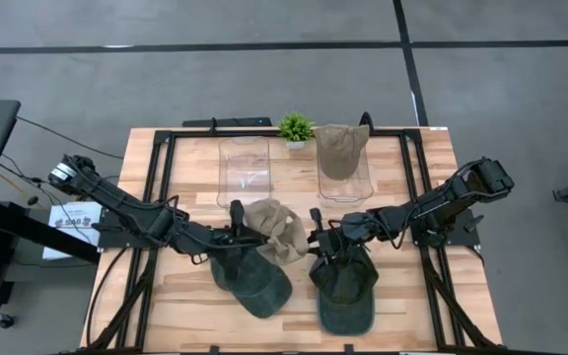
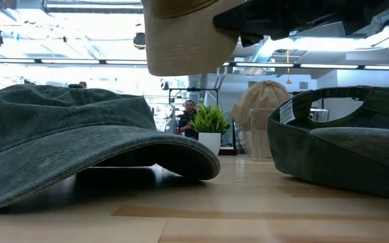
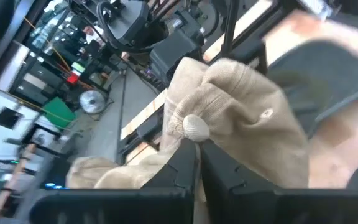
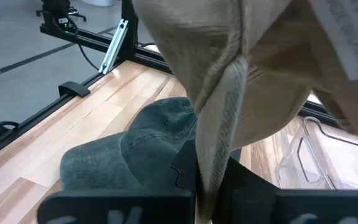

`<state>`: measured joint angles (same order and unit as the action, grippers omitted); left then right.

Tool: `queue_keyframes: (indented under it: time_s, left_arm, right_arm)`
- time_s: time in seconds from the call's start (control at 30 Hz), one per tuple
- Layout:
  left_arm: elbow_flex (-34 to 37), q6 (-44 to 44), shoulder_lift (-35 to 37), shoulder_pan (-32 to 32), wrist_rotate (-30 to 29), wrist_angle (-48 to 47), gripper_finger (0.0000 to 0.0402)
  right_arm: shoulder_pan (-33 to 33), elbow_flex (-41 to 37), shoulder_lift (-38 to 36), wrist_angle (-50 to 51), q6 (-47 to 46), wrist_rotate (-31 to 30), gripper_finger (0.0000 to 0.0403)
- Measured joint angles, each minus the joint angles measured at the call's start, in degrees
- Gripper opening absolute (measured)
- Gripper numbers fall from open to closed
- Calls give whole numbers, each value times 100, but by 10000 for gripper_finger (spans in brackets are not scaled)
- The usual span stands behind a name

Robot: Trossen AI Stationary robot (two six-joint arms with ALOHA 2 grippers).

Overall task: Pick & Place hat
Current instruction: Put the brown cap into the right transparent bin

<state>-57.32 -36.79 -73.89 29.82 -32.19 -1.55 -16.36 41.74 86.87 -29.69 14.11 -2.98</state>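
A beige hat (image 1: 276, 229) hangs in the air over the middle of the table, between my two grippers. My left gripper (image 1: 237, 221) is shut on its left side and my right gripper (image 1: 315, 235) on its right side. Below it, two dark green hats lie on the wood. The left one (image 1: 251, 277) rests crown up on its brim and rim. The right one (image 1: 345, 287) lies upside down on its crown (image 2: 343, 145). At the far side, a second beige hat (image 1: 341, 148) sits on a clear stand. My left gripper pinches the beige hat's crown cloth between its two fingers (image 3: 182, 163), right beside the top button (image 3: 196, 127). It comes nearly level from the table's left. The hat is lifted clear of the table. My right gripper pinches a folded, stitched edge of the beige hat (image 4: 224, 134) between its two fingers, coming nearly level from the table's right. The cloth rises out of the fingers and spreads above them. The hat hangs clear of the green hat (image 4: 135, 149) below.
An empty clear stand (image 1: 245, 170) is at the far side, left of the stand that bears a hat. A small green plant (image 1: 296, 126) sits between them at the far edge. A black frame (image 1: 162, 158) runs along the table's sides. A person shows in the room beyond.
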Motion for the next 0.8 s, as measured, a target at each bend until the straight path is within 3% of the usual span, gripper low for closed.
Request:
queue_keyframes:
  time_s: [0.23,0.43,0.6,0.8]
  left_arm:
    - [-1,988,8,107,1166,301,12]
    - [4,2233,426,237,2214,446,12]
    - [17,2904,990,224,2256,355,14]
    - [-27,3075,1350,170,2550,384,19]
  right_arm:
    - [11,0,0,2,48,0,2]
    - [9,12,-10,-44,55,25,2]
    - [7,42,-31,-146,46,35,2]
    - [20,-15,6,153,46,-44,2]
